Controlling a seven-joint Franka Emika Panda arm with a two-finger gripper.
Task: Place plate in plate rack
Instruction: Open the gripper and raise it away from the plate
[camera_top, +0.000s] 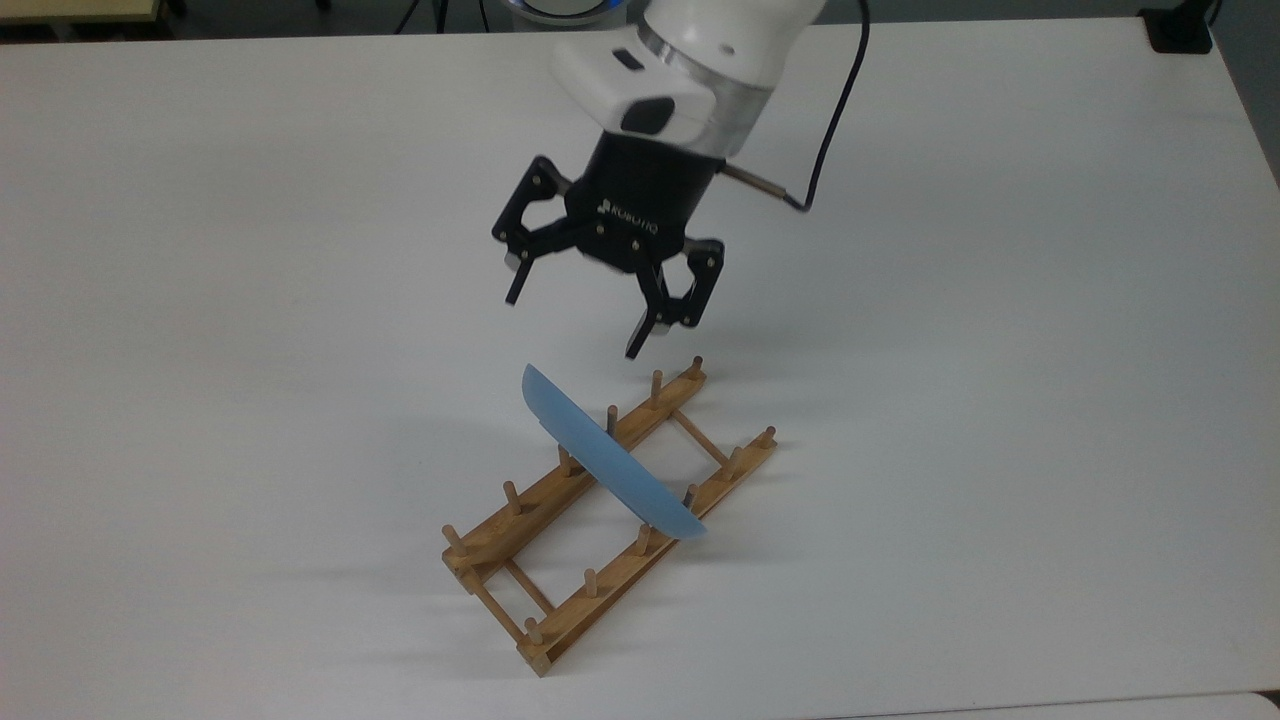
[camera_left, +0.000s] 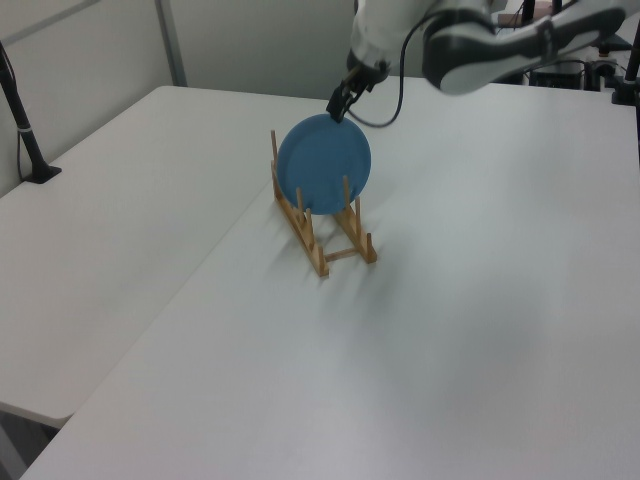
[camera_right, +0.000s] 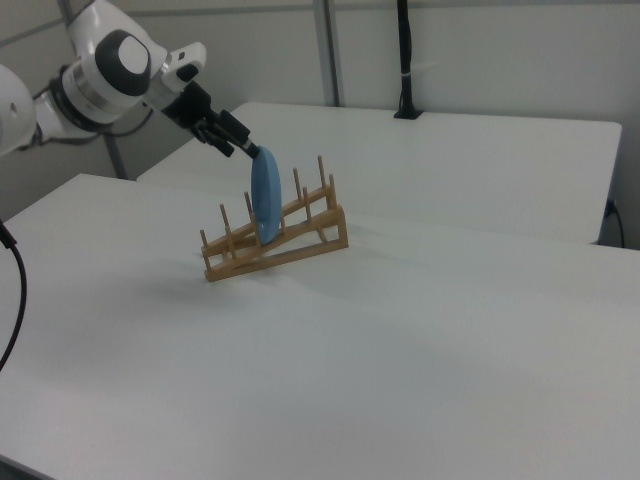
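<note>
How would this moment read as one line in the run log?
plate: standing in plate rack | gripper: open, above plate, apart | table: white

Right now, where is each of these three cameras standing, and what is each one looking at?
Top view: high above the table, looking down on the plate rack, plate and open gripper.
Left view: off one table end, along the rack; arm upper right.
Right view: opposite side, low; arm upper left.
All share the plate standing in the rack.
</note>
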